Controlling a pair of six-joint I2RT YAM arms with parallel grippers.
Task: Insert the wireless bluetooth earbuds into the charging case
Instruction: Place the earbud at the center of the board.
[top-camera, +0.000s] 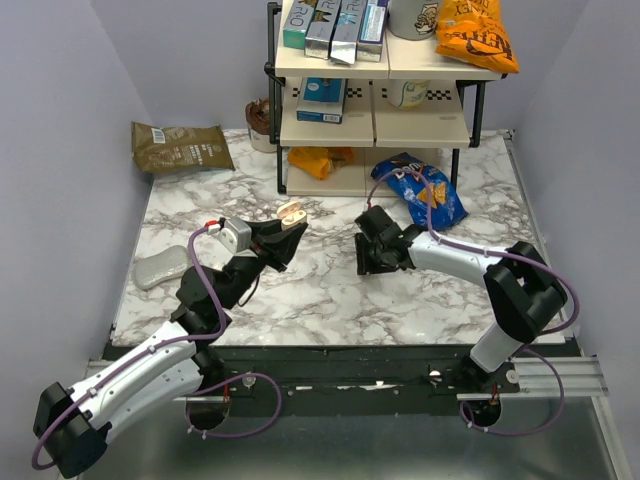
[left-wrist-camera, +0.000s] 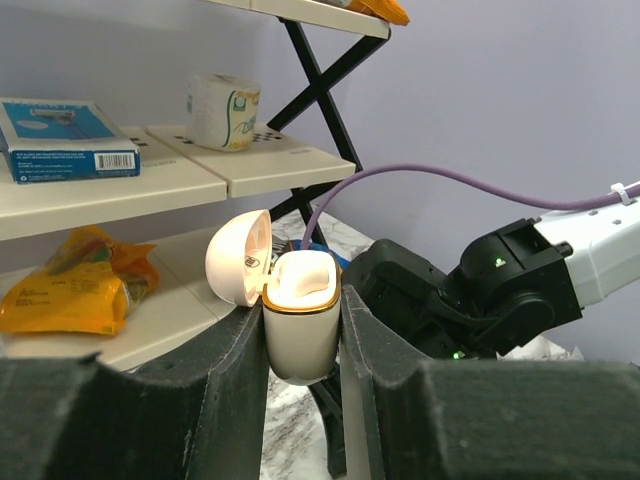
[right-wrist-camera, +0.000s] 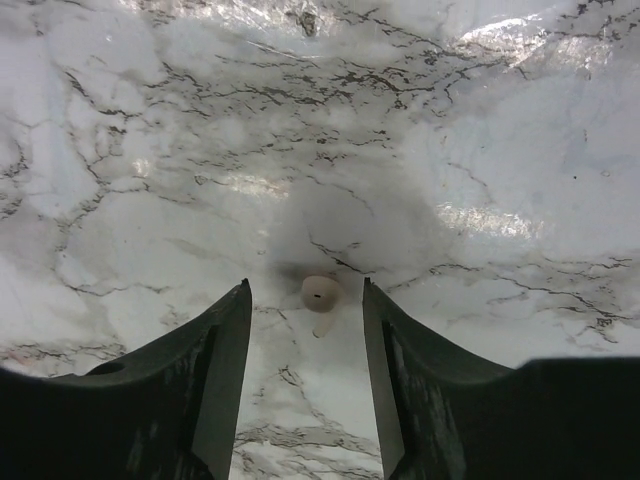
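Your left gripper (left-wrist-camera: 303, 335) is clamped on the charging case (left-wrist-camera: 300, 345), holding it upright above the marble just in front of the shelf rack (top-camera: 375, 110). Its lid is hinged open and tipped back, and the left arm stretches forward from its base with the wrist lifted. Your right arm bends in at the elbow toward the rack's front, wrist pitched down so the right gripper (right-wrist-camera: 304, 288) hangs over the table (right-wrist-camera: 150, 150) with jaws apart. One cream-white earbud (right-wrist-camera: 320, 293) lies between those fingers, touching neither, in front of the rack and well apart from the case.
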